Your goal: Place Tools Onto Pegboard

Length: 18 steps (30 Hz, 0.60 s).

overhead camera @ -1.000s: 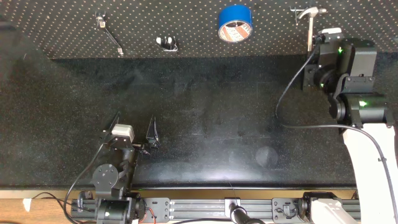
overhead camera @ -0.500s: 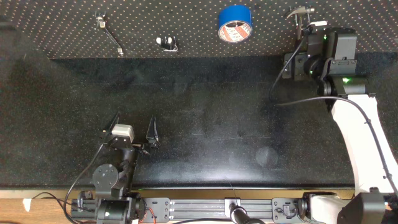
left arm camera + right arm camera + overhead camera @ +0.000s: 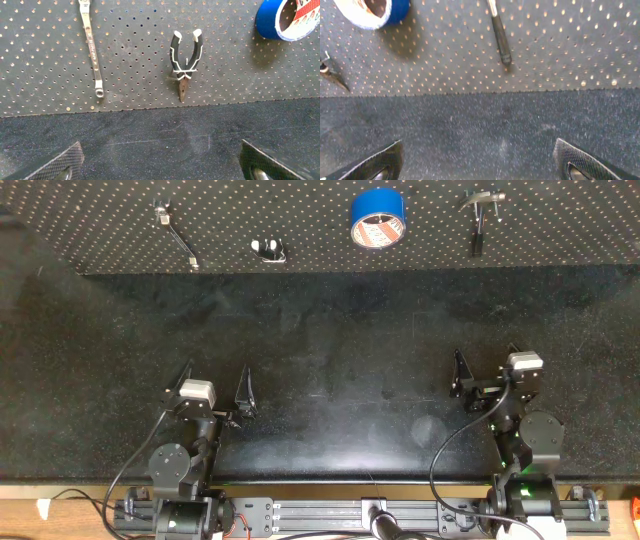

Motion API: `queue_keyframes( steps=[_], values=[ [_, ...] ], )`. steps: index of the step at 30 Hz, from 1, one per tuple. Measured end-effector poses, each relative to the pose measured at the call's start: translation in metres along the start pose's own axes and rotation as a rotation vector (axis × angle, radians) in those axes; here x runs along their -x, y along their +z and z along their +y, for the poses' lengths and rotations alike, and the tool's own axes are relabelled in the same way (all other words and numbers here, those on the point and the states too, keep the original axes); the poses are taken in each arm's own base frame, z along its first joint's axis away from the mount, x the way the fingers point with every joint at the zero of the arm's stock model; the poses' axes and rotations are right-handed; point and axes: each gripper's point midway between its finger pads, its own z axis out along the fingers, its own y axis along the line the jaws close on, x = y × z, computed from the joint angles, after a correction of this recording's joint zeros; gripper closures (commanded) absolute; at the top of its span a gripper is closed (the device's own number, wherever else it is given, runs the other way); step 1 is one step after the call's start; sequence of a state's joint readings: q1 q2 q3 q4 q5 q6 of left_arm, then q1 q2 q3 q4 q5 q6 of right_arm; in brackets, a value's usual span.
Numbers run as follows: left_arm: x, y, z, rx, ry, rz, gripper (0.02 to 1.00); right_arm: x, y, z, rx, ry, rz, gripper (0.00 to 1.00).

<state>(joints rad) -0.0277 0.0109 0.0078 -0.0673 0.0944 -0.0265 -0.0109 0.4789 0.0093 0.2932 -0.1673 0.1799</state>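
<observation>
Well ahead of the right gripper [image 3: 487, 372], the hammer [image 3: 480, 218] hangs on the pegboard [image 3: 300, 220]. That gripper has pulled back from it, fingers spread and empty. The left gripper [image 3: 215, 385] rests likewise released.

Left arm [image 3: 170, 465] is recorded folded back over its base at the near left. Right arm [image 3: 540, 442] is folded likewise at the near right. Both wrists are held low and aimed toward the far side.

Left gripper [image 3: 214, 384] is seen with jaws spread wide and nothing held between them; its fingers [image 3: 62, 162] are noted well apart in the left wrist view.

Right gripper [image 3: 487, 368] is spread equally wide and empty, its fingers [image 3: 580, 160] also set well apart.

The two grippers are kept well apart from each other.
</observation>
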Motion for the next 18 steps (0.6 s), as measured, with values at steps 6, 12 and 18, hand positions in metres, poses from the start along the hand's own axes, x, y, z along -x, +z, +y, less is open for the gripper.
queue_keyframes(
  steps=[6, 12, 18],
  values=[
    [0.000, 0.000, 0.000, 0.000, 0.000, 0.000, 0.020, 0.014, -0.028, 0.004, -0.005, 0.005, -0.085, 0.025],
    [0.000, 0.000, 0.000, 0.000, 0.000, 0.000, 0.023, 0.018, -0.030, 0.020, 0.054, -0.008, -0.105, 0.025],
    [0.000, 0.000, 0.000, 0.000, 0.000, 0.000, 0.023, 0.017, -0.030, 0.020, 0.043, -0.173, -0.107, 0.027]
  ],
)
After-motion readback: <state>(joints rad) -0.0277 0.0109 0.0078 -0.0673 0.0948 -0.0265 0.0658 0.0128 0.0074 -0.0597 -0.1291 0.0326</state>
